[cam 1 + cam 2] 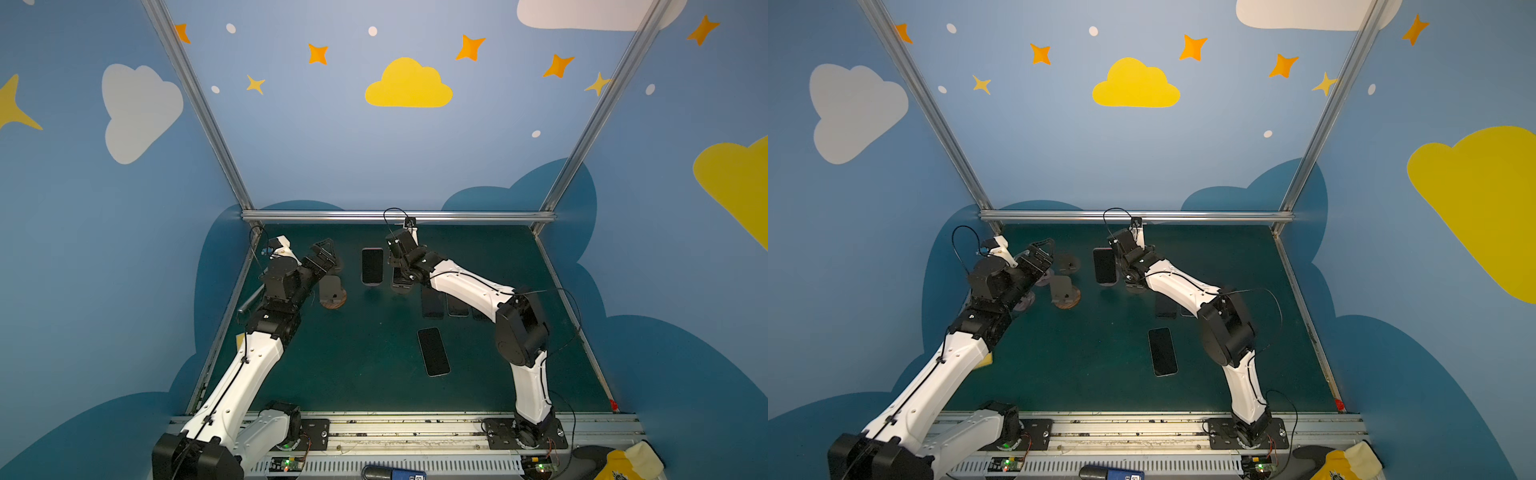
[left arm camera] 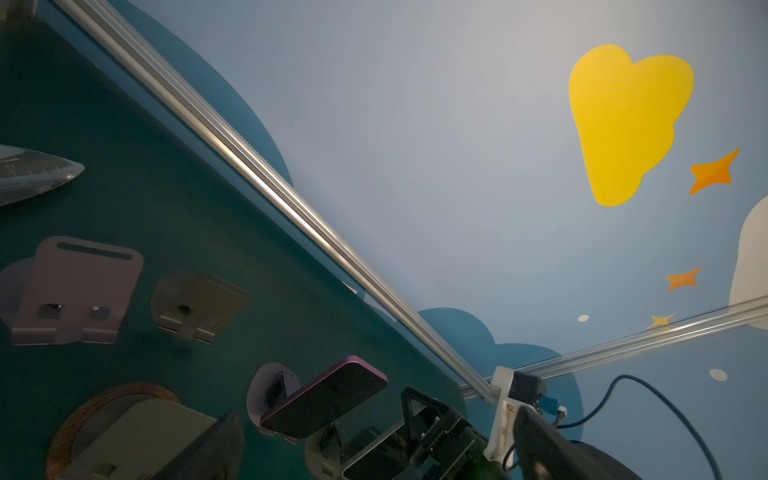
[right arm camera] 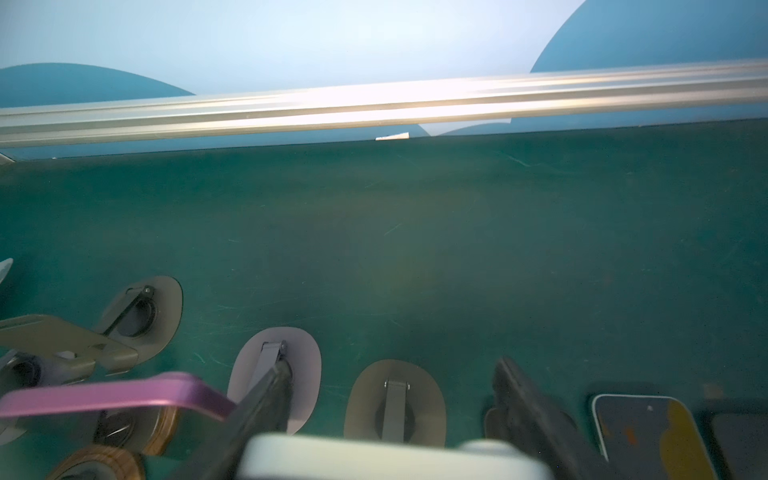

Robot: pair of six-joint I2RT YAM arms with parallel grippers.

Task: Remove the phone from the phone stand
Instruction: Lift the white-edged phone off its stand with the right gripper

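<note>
At the left of both top views the left gripper (image 1: 329, 252) (image 1: 1044, 249) hangs over the dark green table mat (image 1: 365, 374) with its jaws spread as wide as they go and nothing between them. Around and beneath it stand several empty folding metal stands, among them a grey plate stand on a round wooden base (image 1: 332, 294). Next to the right, a purple-rimmed phone with a black screen (image 1: 372, 266) leans upright on its own pale lilac oval-based stand (image 3: 305, 365), with neither gripper holding it. Just beside it the right gripper (image 1: 400, 266) reaches down near the back rail, its jaws drawn partway in to the width of a silver-rimmed dark phone (image 2: 370, 459). In the right wrist view that phone's pale top edge fills the gap between the two black fingers (image 3: 270, 399), so the grip looks made across its long sides. The silver-rimmed dark phone sits tilted back over a tan oval-based phone stand (image 3: 395, 399); whether its lower edge rests on the stand's lip cannot be told. Farther right, partly under the right arm, other dark phones (image 1: 432, 302) lie flat on the mat. Nearer the front a lone black phone (image 1: 433, 351) lies flat, well apart from the stands.
</note>
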